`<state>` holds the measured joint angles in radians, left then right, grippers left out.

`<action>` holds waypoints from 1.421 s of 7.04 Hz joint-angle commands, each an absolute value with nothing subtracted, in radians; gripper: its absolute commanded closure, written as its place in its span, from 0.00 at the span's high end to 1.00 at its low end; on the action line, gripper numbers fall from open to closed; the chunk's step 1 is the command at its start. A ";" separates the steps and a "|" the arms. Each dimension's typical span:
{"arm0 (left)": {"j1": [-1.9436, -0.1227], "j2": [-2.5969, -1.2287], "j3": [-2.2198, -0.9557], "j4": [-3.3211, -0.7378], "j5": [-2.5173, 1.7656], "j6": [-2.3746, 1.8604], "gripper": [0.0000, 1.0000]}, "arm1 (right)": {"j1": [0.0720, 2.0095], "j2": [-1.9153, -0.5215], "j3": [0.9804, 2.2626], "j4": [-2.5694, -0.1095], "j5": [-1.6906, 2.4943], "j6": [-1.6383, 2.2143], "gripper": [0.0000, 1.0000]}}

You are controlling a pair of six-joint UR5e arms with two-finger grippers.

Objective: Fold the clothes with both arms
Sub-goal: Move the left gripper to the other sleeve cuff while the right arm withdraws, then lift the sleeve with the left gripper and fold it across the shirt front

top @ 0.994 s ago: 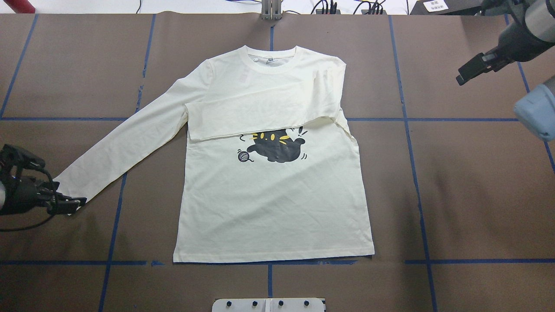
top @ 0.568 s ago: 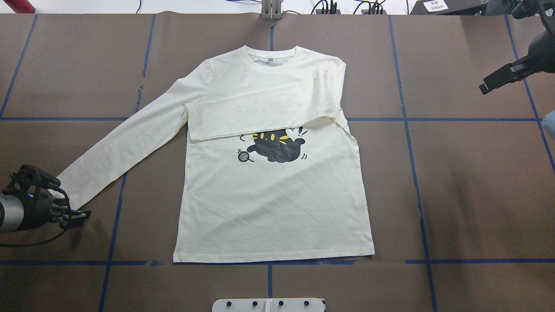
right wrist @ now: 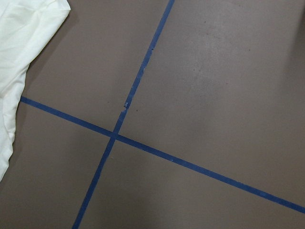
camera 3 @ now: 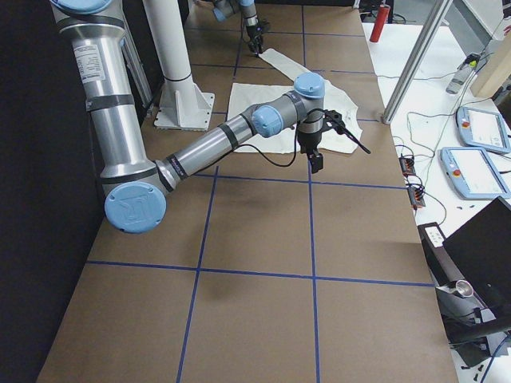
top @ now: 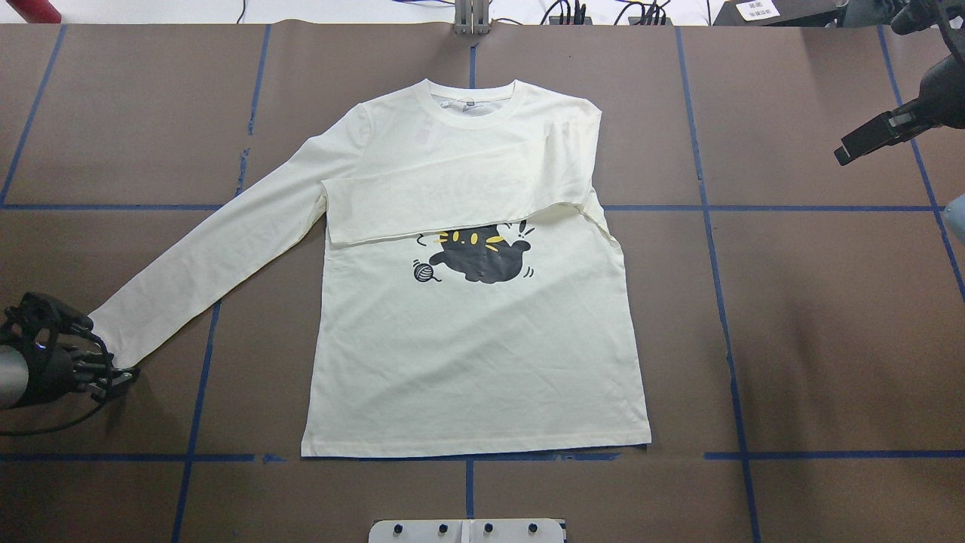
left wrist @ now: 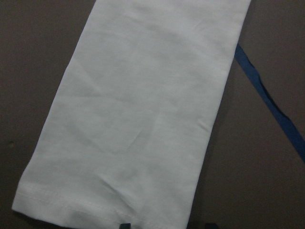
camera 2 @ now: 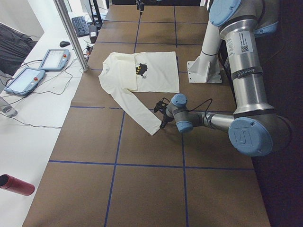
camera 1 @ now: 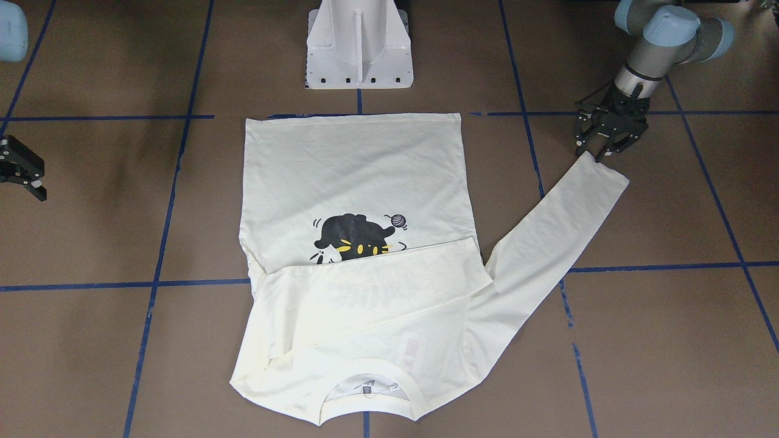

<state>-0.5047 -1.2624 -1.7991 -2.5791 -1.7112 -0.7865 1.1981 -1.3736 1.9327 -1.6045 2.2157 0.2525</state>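
Cream cotton T-shirt point(top: 482, 362) lies flat mid-table, print side up, lightly creased; black cat print point(top: 482, 253) half covered by right sleeve point(top: 452, 200) folded across chest. Left sleeve point(top: 211, 256) is straight, running diagonally toward robot's left end, stitched cuff point(left wrist: 95, 200) square-edged. Left gripper point(camera 1: 598, 153) at cuff corner, jaws parted, one fingertip point(left wrist: 125, 225) over hem, nothing clamped. Right gripper point(top: 848, 153) well apart at far right, empty; jaw opening: cannot tell. Table point(top: 791, 317) is matte brown with blue tape grid point(top: 829, 455).
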 commanded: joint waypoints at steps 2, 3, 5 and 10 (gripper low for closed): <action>-0.505 -1.262 -1.799 -2.579 -1.710 -0.788 0.00 | 1.198 -1.371 1.934 -1.605 2.214 0.253 1.00; -0.517 -1.261 -1.812 -2.579 -1.710 -0.784 0.00 | 1.198 -1.371 1.934 -1.605 2.214 0.253 1.00; -0.620 -1.290 -1.810 -2.574 -1.712 -0.747 0.00 | 1.198 -1.409 1.931 -1.602 2.210 0.252 1.00; -0.893 -1.832 -1.812 -2.066 -1.723 -0.554 0.00 | 1.274 -1.577 1.915 -1.503 2.206 0.168 1.00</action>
<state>-0.8678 -1.6722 -1.8129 -2.2400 -1.7235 -0.5550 1.2271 -1.5467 1.9227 -1.5019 2.2020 0.2122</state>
